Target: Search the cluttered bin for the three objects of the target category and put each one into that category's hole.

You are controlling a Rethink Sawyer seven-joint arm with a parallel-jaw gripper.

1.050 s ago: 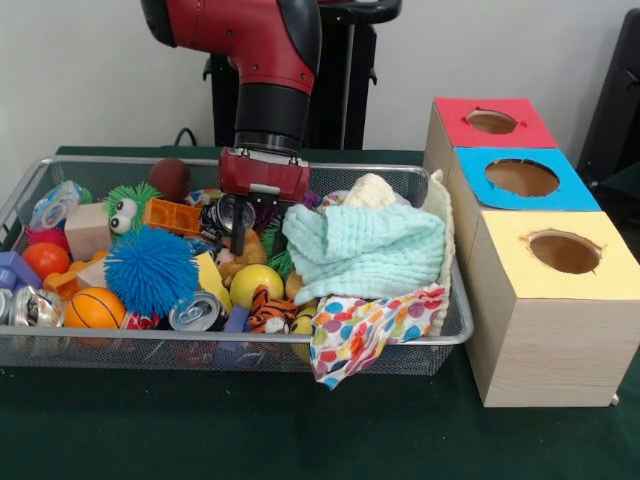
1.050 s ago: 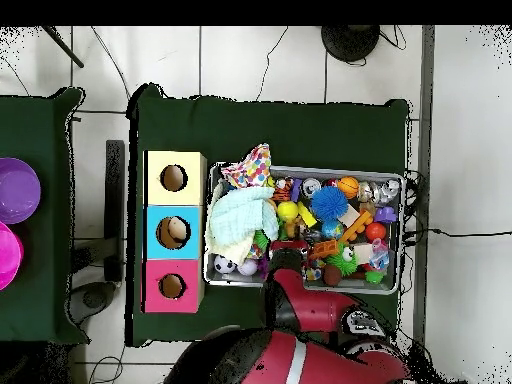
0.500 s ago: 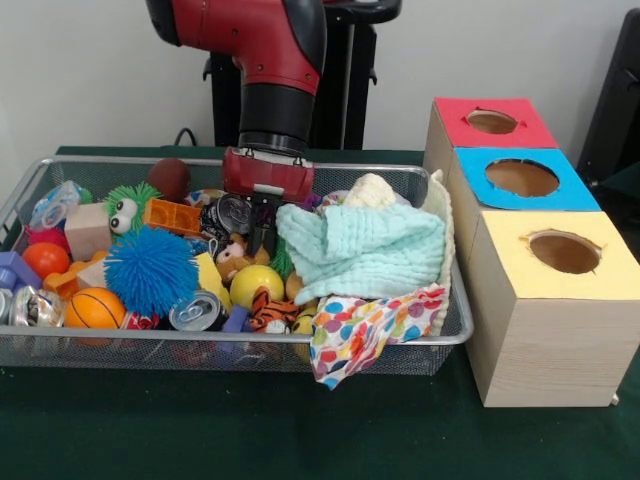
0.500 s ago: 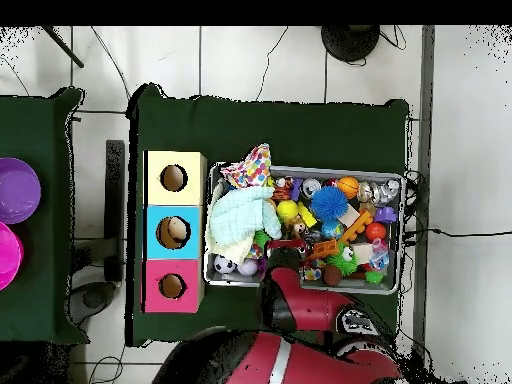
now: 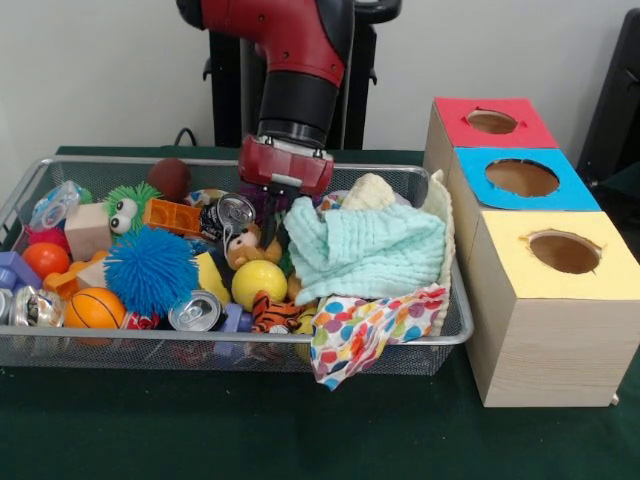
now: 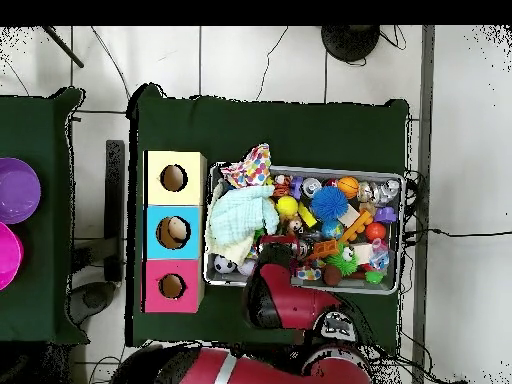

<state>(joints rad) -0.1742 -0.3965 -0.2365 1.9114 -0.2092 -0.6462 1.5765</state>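
One gripper [image 5: 281, 205] (grip state unclear) hangs over the bin [image 5: 180, 340], beside the mint cloth [image 5: 370, 250].

Wire mesh bin [image 5: 440, 335]: bare metal, shiny rim. Table cover [image 5: 200, 430]: dark green matt cloth. Three boxes [image 5: 540, 350]: pale wood-look sides, visible grain, tops in matt red, blue, yellow, hole edges rough-cut. Mint cloth [image 5: 365, 250]: soft, crinkled waffle-like weave, lying at the bin's box-side end. Polka-dot cloth [image 5: 365, 330]: thin printed fabric, draped over the bin's front rim. Blue ball [image 5: 150, 268]: rubbery, spiky. Yellow ball [image 5: 258, 283]: smooth, slight gloss. Orange basketball [image 5: 94, 308]: smooth glossy. Can [image 5: 195, 311]: shiny metal top. Wood block [image 5: 88, 230]: matt. Green furry toy [image 5: 130, 205]: fuzzy. Arm shell [image 5: 290, 30]: glossy red plastic, black matt wrist.
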